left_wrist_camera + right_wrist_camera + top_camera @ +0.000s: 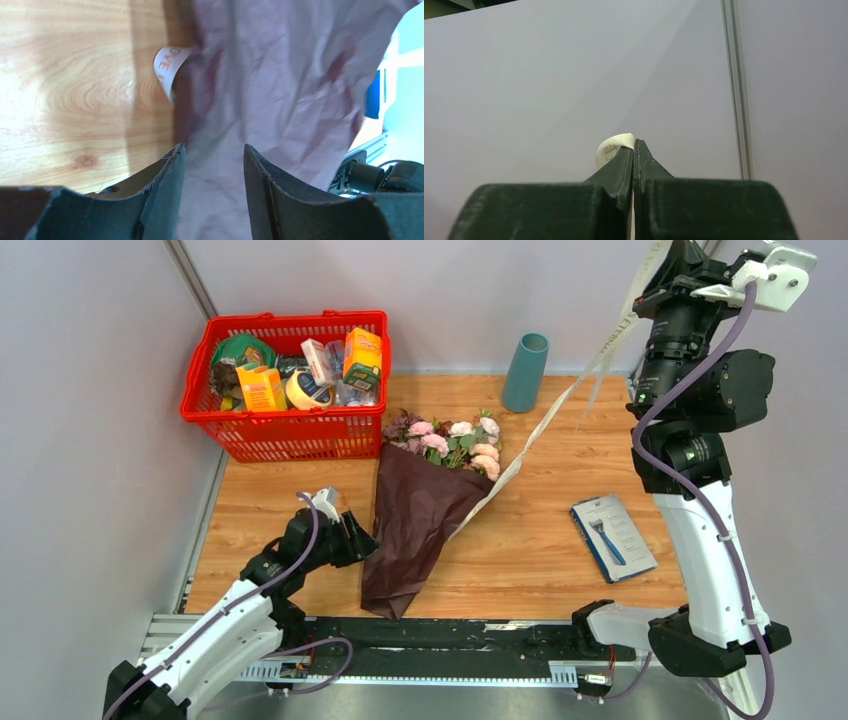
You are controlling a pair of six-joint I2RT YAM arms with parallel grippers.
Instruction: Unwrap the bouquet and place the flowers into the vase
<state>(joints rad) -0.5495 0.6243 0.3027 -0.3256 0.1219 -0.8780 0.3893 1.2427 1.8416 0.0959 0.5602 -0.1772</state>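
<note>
1. The bouquet (418, 510) is lying on the table (530, 570), with its flowers (455, 440) pointing toward the far edge and its narrow stem end toward the arms. The dark paper (280, 90) is wrapping the stems all round.
2. The right gripper (635, 146) is hanging high over the table's right side. Its jaws are pressing together and pinching the end of the cream ribbon (540, 435), which is stretching in a long slant down to the bouquet's middle.
3. The left gripper (214, 148) is sitting low, just beside the paper's left edge. Its jaws are standing spread, and crinkled paper is showing between them without being squeezed.
4. The vase (525, 370) is standing upright near the far edge, well apart from the bouquet, with no stems in it.
5. Unwrapping looks to be the step in hand. The ribbon is coming away, the paper is not yet opened, and no flower is out, so the task seems to be at an early stage.
6. The next move probably calls for getting the ribbon fully clear and dropping it to one side. One gripper could then pin the paper flat while the other peels a flap back.
7. The likely risk is the ribbon's pull dragging the whole bouquet instead of loosening it.
</note>
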